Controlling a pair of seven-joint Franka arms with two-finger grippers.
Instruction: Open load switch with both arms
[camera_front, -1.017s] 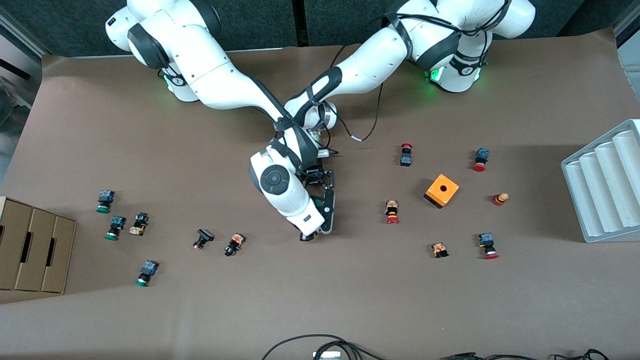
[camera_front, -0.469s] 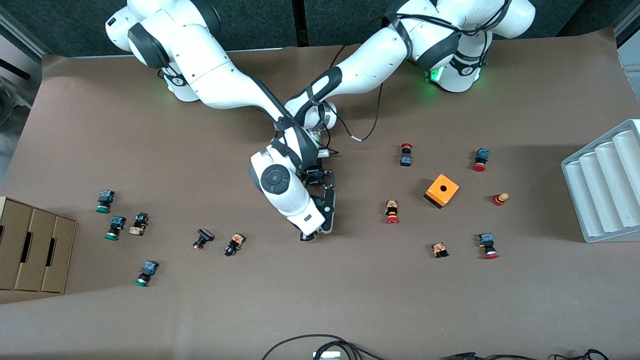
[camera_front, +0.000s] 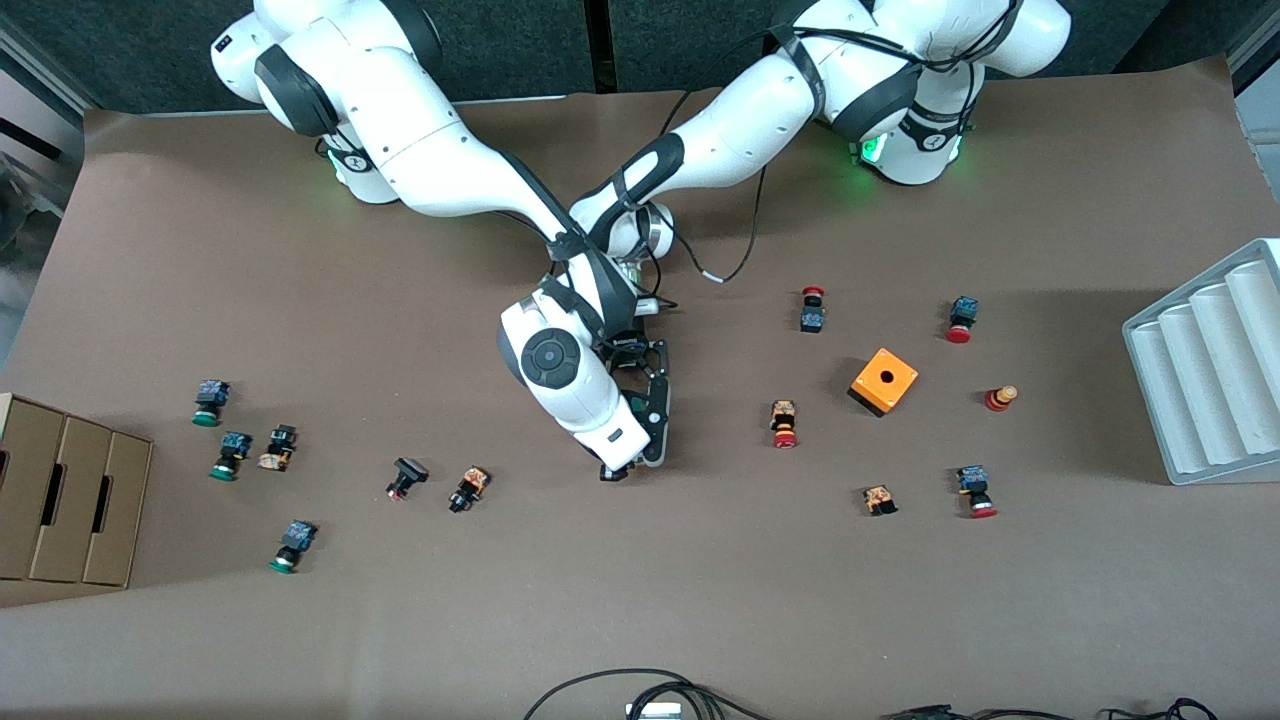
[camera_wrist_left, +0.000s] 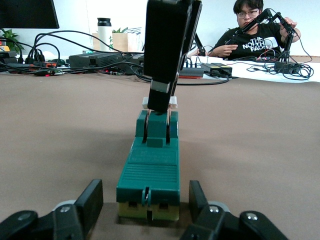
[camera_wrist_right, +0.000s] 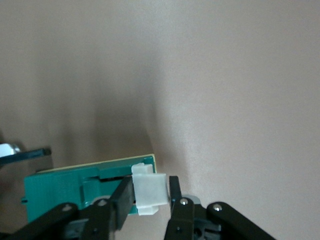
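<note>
The load switch (camera_front: 633, 408) is a narrow green block lying flat on the brown table, mostly hidden under the right hand in the front view. My right gripper (camera_wrist_right: 150, 184) comes down from above and is shut on the white piece (camera_wrist_right: 150, 192) at the end of the switch (camera_wrist_right: 65, 187) nearer the front camera. My left gripper (camera_wrist_left: 145, 187) lies low along the table at the other end of the switch (camera_wrist_left: 150, 170). Its fingers (camera_wrist_left: 95, 197) flank the green body with a small gap on each side. The right gripper (camera_wrist_left: 160, 107) shows upright at the end away from the left gripper.
An orange cube (camera_front: 884, 381) and several red-capped push buttons (camera_front: 785, 423) lie toward the left arm's end. Green-capped buttons (camera_front: 207, 402) and cardboard boxes (camera_front: 70, 490) are toward the right arm's end. A white ridged tray (camera_front: 1210, 365) stands at the table's edge.
</note>
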